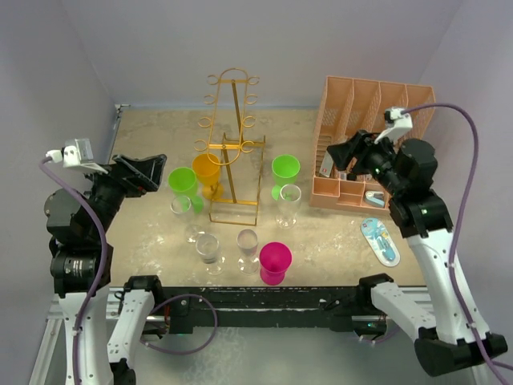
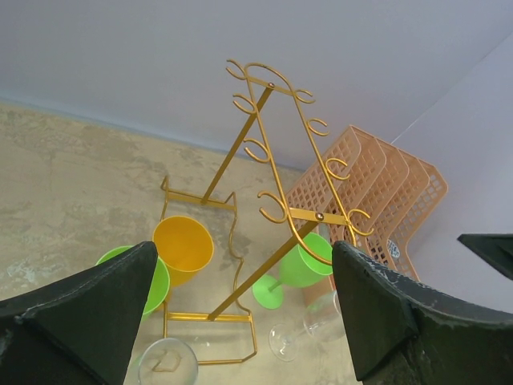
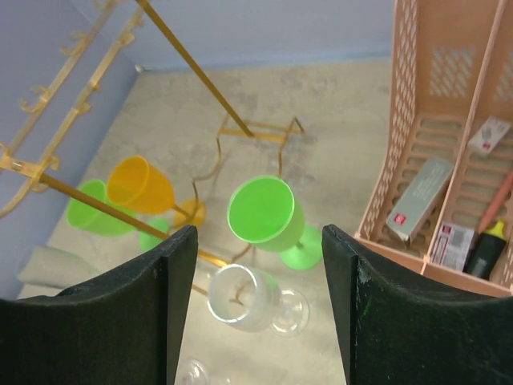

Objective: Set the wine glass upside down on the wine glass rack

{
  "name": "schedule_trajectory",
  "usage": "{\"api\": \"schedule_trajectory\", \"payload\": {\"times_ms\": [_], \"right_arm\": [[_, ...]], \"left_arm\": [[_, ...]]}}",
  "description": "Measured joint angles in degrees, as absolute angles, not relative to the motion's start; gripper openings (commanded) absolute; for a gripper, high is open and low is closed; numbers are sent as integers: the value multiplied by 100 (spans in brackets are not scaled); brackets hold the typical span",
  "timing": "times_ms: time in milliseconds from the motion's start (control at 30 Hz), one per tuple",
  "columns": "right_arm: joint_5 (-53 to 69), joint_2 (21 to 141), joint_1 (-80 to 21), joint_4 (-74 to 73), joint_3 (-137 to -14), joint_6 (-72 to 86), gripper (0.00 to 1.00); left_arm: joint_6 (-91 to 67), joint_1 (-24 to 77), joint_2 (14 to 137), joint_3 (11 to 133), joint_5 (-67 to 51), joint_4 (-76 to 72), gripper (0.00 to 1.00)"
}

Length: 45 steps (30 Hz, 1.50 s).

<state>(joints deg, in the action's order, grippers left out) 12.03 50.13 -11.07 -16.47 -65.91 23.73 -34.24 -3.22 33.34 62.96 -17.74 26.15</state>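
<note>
The gold wire wine glass rack [image 1: 232,144] stands at the table's middle back; no glass hangs on it. Upright around it are an orange glass [image 1: 206,170], two green glasses [image 1: 183,180] [image 1: 284,168], several clear wine glasses, such as one right of the rack [image 1: 289,196], and a magenta one [image 1: 275,261]. My left gripper [image 1: 152,172] is open and empty, raised left of the rack [image 2: 272,160]. My right gripper [image 1: 343,156] is open and empty, raised at the right. In its wrist view the right green glass [image 3: 260,210] and a clear glass [image 3: 240,297] lie below its fingers.
A peach mesh organizer [image 1: 373,136] with small items stands at the back right, close behind my right gripper. A blue and white flat object [image 1: 381,241] lies on the table in front of it. Walls close the back and sides.
</note>
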Motion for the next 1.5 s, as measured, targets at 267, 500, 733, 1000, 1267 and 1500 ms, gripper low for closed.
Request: {"api": "schedule_trajectory", "payload": {"times_ms": [267, 500, 733, 1000, 1267, 1500], "right_arm": [[316, 5533, -1870, -2259, -6595, 1973, 61], [-248, 6471, -2290, -2412, -6622, 2008, 57], [-784, 7732, -2615, -2095, -6904, 2261, 47], [-1155, 8545, -3002, -1767, -6963, 2357, 31], [-1846, 8976, -3039, -1717, -7004, 2421, 0], [-2497, 8827, -3089, -1616, -6997, 2512, 0]], "left_arm": [[-3503, -322, 3363, 6246, -1769, 2543, 86], [-3597, -322, 3385, 6189, -1780, 2344, 86], [-3651, -322, 3382, 6187, -1780, 2270, 86], [-3695, -322, 3378, 6187, -1785, 2338, 85], [-3691, -322, 3345, 6187, -1778, 2414, 84], [-3708, -322, 3374, 6250, -1776, 2517, 84]]}}
